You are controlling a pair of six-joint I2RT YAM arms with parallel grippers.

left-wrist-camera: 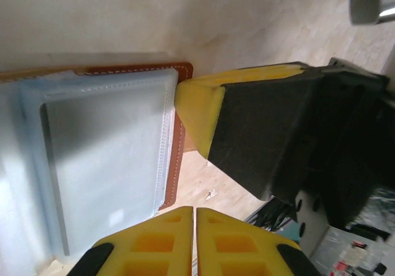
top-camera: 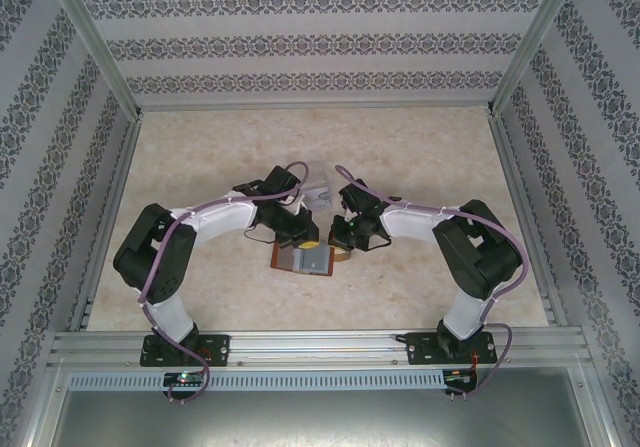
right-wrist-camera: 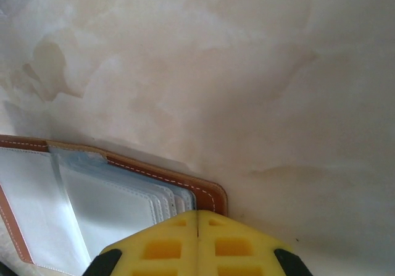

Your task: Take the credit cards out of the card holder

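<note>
Beige, marble-patterned tabletop (top-camera: 420,167) sits inside patterned wallpaper walls (top-camera: 300,42) and an aluminium frame (top-camera: 320,345). Near its middle, between the two arms, lies the small reddish-brown leather card holder (top-camera: 303,260), opened flat with its grey-blue clear sleeves (left-wrist-camera: 163,128) facing up. A pale grey rectangular credit card (left-wrist-camera: 99,171) sits inside the top sleeve. The left gripper (left-wrist-camera: 194,217) hangs at one edge of the holder, its yellow fingers pressed together with nothing seen between them. The right gripper (right-wrist-camera: 197,220) is at a stitched corner of the holder, fingers fully together; whether they pinch a sleeve edge I cannot tell. A clear plastic tray (top-camera: 318,195) lies just beyond the holder.
</note>
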